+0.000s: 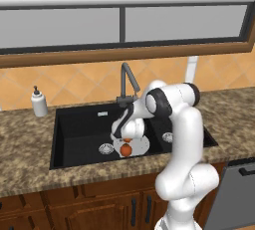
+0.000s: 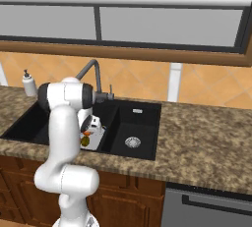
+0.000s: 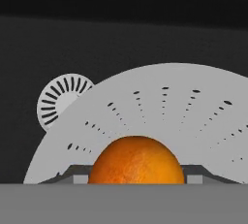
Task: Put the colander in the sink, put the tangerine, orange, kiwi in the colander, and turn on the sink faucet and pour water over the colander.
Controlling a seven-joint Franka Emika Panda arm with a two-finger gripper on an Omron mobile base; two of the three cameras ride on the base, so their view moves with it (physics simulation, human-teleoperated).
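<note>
Set into the speckled brown granite worktop (image 1: 30,144), below the window: a black double-basin sink (image 1: 79,124), wide basin to the left and narrower basin to the right as seen in the left base view.

Resting on the floor of the wide basin, at its right end close to the divider and the front wall: a round white-grey perforated colander (image 1: 141,147). Just beside its left rim, a round silver drain (image 1: 106,148); a second silver drain (image 2: 132,142) in the narrower basin.

Lowered over the colander, the two-finger claw (image 1: 127,135), pinching a round orange-skinned fruit (image 3: 136,160) by its flanks. Clear in the hand view: grey fingertips (image 3: 80,173) pressed against either side of that fruit, the slotted colander wall (image 3: 164,116) directly behind it. Cannot tell whether tangerine or orange.

Lying in the colander bowl beneath the claw: another round orange-coloured fruit (image 1: 126,150). Beside it, at the colander's near side in the right base view, a small olive-green oval kiwi (image 2: 85,141).

Mounted on the back edge of the sink, near the divider: a dark grey metal faucet (image 1: 128,80) with an angular gooseneck spout, reaching out over the wide basin above the arm.

Standing at the sink's back left corner on the worktop: a white soap dispenser bottle (image 1: 39,103), well apart from the colander.
</note>
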